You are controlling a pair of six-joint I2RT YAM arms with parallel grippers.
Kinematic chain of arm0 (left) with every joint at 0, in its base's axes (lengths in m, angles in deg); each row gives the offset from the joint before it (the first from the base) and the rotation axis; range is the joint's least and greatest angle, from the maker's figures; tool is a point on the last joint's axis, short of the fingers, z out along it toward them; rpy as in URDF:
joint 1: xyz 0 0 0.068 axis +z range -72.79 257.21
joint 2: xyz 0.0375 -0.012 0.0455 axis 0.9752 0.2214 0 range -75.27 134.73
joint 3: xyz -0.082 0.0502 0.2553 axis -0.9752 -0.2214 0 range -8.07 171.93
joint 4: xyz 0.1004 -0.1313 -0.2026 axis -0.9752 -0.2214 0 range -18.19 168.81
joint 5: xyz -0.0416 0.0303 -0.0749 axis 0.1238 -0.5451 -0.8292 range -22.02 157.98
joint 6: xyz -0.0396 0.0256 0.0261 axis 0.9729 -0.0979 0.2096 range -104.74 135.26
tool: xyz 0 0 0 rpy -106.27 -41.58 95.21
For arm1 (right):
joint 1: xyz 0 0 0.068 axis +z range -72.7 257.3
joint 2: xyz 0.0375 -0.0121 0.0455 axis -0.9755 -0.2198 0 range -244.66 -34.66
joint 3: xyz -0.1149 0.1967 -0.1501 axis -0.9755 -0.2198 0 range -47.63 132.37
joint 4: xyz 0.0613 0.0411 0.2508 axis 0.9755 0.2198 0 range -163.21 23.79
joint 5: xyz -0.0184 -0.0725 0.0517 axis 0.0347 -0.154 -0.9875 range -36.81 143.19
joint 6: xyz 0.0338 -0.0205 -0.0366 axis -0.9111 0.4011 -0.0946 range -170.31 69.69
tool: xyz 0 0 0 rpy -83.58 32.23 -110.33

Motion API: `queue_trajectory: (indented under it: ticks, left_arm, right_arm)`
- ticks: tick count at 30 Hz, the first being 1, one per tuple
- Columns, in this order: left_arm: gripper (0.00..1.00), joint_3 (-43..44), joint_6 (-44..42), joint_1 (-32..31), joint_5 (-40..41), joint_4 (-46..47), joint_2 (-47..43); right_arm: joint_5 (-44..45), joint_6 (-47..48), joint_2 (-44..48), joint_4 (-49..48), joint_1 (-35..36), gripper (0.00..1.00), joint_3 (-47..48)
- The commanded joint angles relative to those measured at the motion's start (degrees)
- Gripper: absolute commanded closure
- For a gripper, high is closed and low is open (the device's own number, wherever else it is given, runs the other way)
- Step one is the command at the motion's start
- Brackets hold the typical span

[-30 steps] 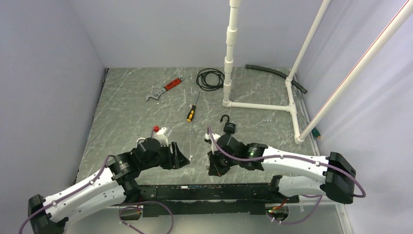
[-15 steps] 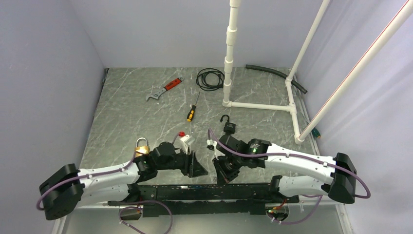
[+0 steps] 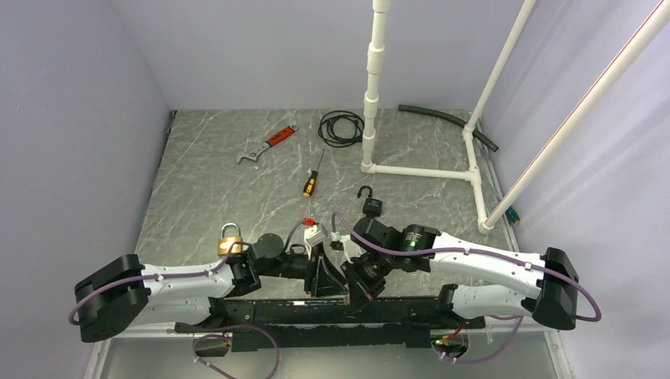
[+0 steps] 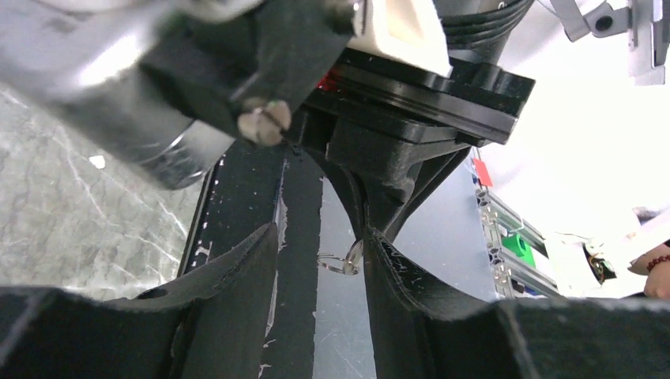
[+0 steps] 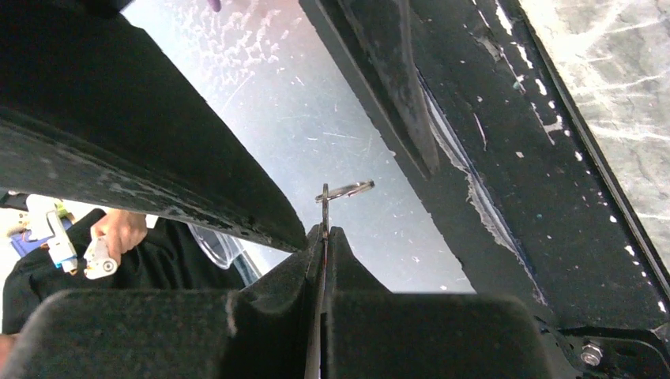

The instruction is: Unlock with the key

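My right gripper (image 3: 361, 283) is shut on a small silver key (image 5: 324, 207), held edge-on over the table's near edge, its wire ring (image 5: 348, 189) sticking out past the fingertips (image 5: 336, 237). My left gripper (image 3: 325, 273) faces it, open, one jaw on each side of the key (image 4: 355, 251) and ring (image 4: 335, 263); the key lies close against the right-hand finger (image 4: 395, 272). A brass padlock (image 3: 230, 239) with its shackle shut stands by the left arm's wrist. A black padlock (image 3: 371, 206) with a raised shackle lies behind the right wrist.
An orange-and-black screwdriver (image 3: 312, 183), a red-handled wrench (image 3: 267, 144) and a black cable coil (image 3: 340, 127) lie further back. A white pipe frame (image 3: 419, 170) and a black hose (image 3: 446, 118) stand at the back right. A black rail (image 3: 269, 304) runs along the near edge.
The left arm has swung right and stretched toward the right gripper, uncovering the brass padlock. Its jaws have narrowed a little around the key. The right gripper has moved toward the near edge and risen a little.
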Motion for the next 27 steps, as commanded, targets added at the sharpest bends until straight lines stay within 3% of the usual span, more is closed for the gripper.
queue_trajectory:
  ticks: [1,5,17,27]
  left_arm:
    - [0.54,1.37,-1.70,-0.63,-4.42,6.93,1.39]
    - [0.61,1.97,-1.85,-1.15,-6.22,6.17,1.08]
    - [0.66,0.81,-0.97,-1.44,-9.79,4.67,-3.73]
    - [0.72,1.61,-0.39,-1.62,-10.67,4.88,-1.18]
  right_arm:
    - [-3.16,0.45,1.25,-3.21,0.29,1.00,2.68]
    - [-2.68,-0.24,2.22,-4.10,0.24,1.00,2.18]
    - [-2.30,-0.80,3.47,-5.92,0.29,1.00,1.45]
    - [-1.63,-1.02,4.15,-6.33,0.29,1.00,1.27]
